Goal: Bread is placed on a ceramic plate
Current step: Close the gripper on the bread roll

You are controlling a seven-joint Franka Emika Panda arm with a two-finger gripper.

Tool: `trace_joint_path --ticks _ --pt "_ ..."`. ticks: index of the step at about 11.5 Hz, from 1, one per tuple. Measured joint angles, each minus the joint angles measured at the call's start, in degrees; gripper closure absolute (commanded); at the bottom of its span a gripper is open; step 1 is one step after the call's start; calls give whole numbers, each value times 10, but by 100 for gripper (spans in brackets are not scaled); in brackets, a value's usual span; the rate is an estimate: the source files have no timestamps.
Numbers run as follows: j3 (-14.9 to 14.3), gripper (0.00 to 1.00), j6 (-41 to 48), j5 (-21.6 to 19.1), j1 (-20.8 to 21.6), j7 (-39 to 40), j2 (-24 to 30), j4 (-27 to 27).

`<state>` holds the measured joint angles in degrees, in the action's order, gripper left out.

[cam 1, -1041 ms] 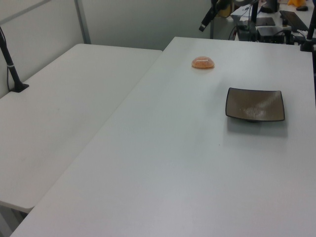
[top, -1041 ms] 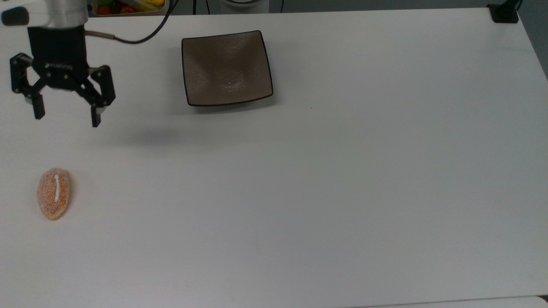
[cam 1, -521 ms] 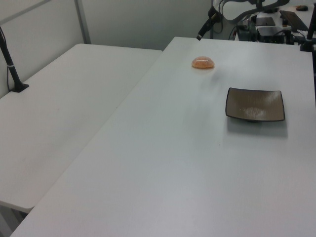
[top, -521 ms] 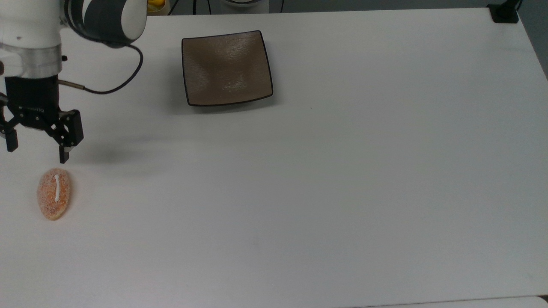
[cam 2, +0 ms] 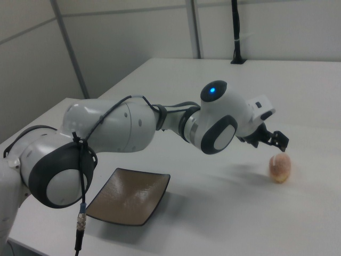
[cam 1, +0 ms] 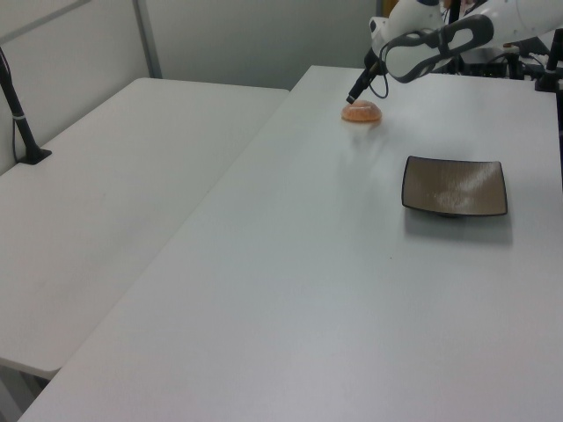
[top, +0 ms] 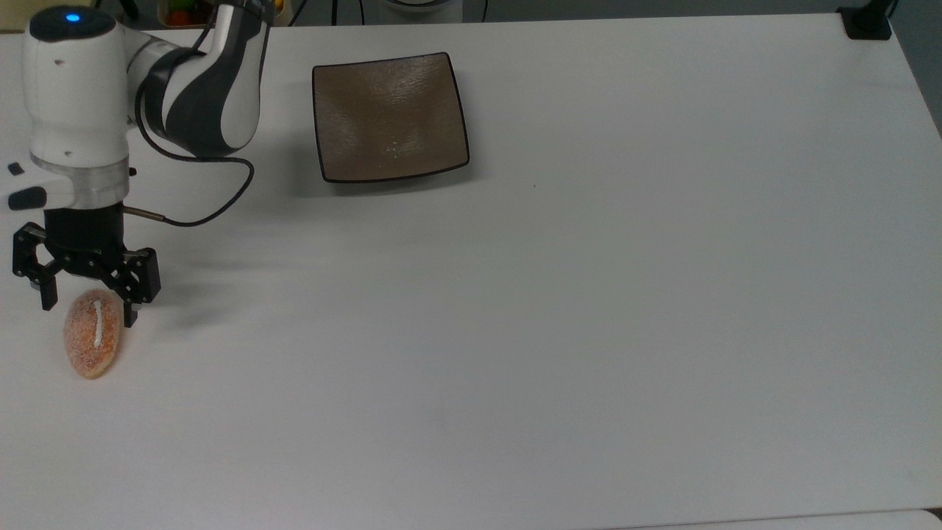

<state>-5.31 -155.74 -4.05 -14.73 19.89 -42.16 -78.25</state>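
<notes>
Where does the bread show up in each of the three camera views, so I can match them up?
Top view: the bread lies near the top view's left edge, between the open gripper fingers.
Left view: upper middle, at the table's far end, under the gripper.
Right view: at the right view's right, beside the gripper.
Shared landmark: the ceramic plate, empty in all three views, well apart from the bread.

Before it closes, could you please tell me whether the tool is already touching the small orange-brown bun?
Not yet. In the top view the open tool straddles the small orange-brown bun's upper end, one fingertip overlapping its edge; but the tool is still above the bun.
</notes>
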Motion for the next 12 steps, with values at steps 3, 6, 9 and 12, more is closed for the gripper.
trace_joint_path --ticks 3,6,9,12 --pt "0 0 -25 0 -4 21 -29 1" --pt "0 0 -28 0 -12 46 -42 2" --pt "0 36 -28 0 -13 55 -47 2" --pt "0 66 -28 0 -14 89 -49 2"
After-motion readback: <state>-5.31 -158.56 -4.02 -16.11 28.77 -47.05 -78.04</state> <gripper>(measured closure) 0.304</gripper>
